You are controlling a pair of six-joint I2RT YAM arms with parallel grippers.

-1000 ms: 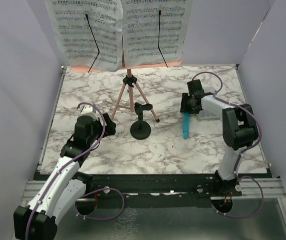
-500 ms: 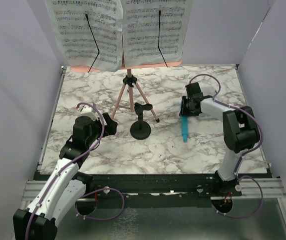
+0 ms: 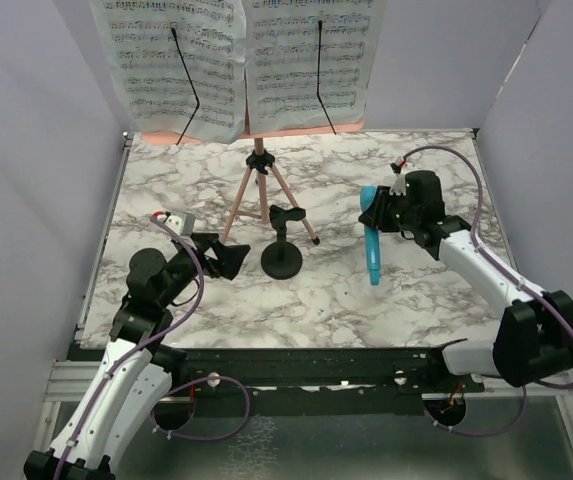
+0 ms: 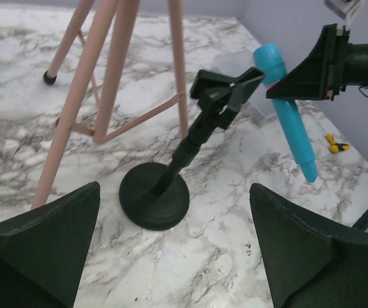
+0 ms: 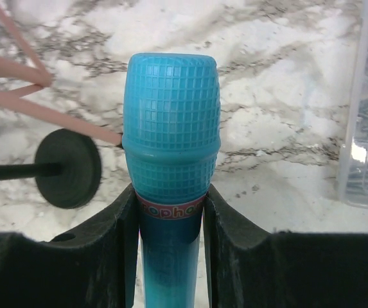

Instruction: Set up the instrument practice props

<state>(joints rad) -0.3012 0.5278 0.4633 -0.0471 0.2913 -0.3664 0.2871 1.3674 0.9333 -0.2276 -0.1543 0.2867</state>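
Note:
My right gripper (image 3: 382,213) is shut on the blue toy microphone (image 3: 372,245), just below its gridded head (image 5: 171,115). The microphone hangs off the table, right of the black mic stand (image 3: 282,257), head up and handle pointing down. The stand's round base (image 4: 154,196) sits on the marble with its clip (image 4: 225,90) empty. My left gripper (image 3: 230,258) is open, just left of that base, and its fingers (image 4: 49,237) frame the base from the near side. The pink music stand's tripod (image 3: 258,192) stands behind, with two white sheet-music pages (image 3: 171,60) (image 3: 311,55) on it.
A clear plastic compartment box (image 5: 367,115) lies on the marble to the right of the microphone. A small yellow item (image 4: 333,144) lies near the right edge. Grey walls close in the table (image 3: 166,190) on three sides.
The right gripper closed on the microphone lying on the table and lifted it, and its arm swung out to the right. The left gripper moved right toward the mic stand's base.

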